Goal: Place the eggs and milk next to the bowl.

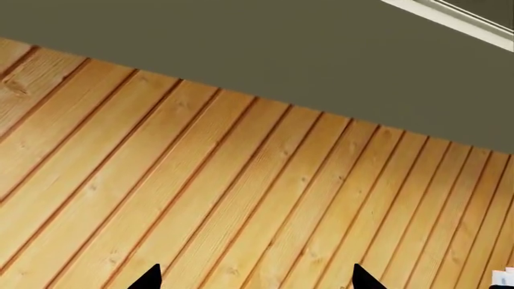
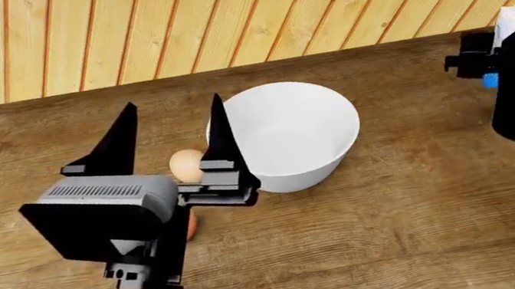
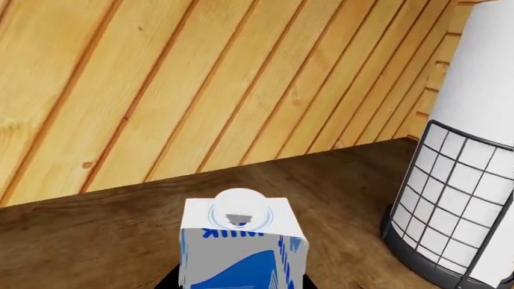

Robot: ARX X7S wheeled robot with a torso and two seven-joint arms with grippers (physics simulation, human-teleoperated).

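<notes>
Left pincer (image 2: 171,131) is spread wide with nothing between its fingers, raised over the bench (image 2: 412,205) just left of the bowl (image 2: 292,135) at mid-bench; one egg (image 2: 185,164) lies touching or nearly touching the bowl's left side, a second egg (image 2: 190,225) mostly hidden under the arm. Right pincer, near the right edge, carries the milk (image 3: 241,250), its fingers hidden, beside a white roll in a wire holder (image 3: 458,198)

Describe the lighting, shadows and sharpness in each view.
Head view: even soft light, faint sheen inside the bowl, weak shadow under it, everything sharp. Left wrist view: flat, shadowless wood planks. Right wrist view: the milk crisp, evenly lit, no glare.
</notes>
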